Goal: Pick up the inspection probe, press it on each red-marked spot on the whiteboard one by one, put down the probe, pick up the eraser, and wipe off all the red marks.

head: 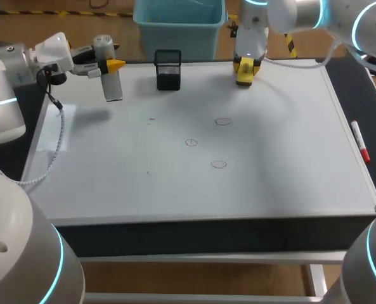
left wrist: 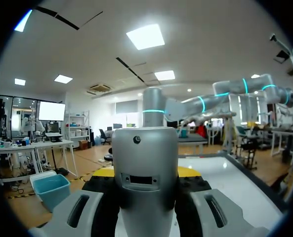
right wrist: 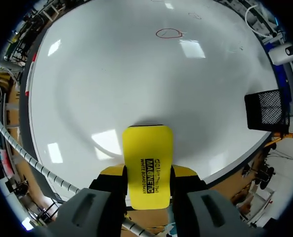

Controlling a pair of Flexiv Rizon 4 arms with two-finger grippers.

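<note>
The grey cylindrical probe (head: 112, 85) hangs over the whiteboard's (head: 289, 190) back left corner, with my left gripper (head: 109, 65) shut on it. In the left wrist view the probe (left wrist: 145, 197) fills the space between that gripper's (left wrist: 147, 174) yellow tips. At the board's far edge my right gripper (head: 246, 71) is shut on the yellow eraser (head: 245, 78). In the right wrist view the eraser (right wrist: 147, 165) sits between that gripper's (right wrist: 148, 172) fingers. Three thin red circles (head: 223, 121) (head: 191, 142) (head: 219, 164) mark the middle of the board. One circle (right wrist: 168, 33) shows ahead of the eraser.
A black mesh holder (head: 168, 69) stands at the board's back edge between my two grippers, and it also shows in the right wrist view (right wrist: 267, 109). A red marker (head: 360, 142) lies along the right rim.
</note>
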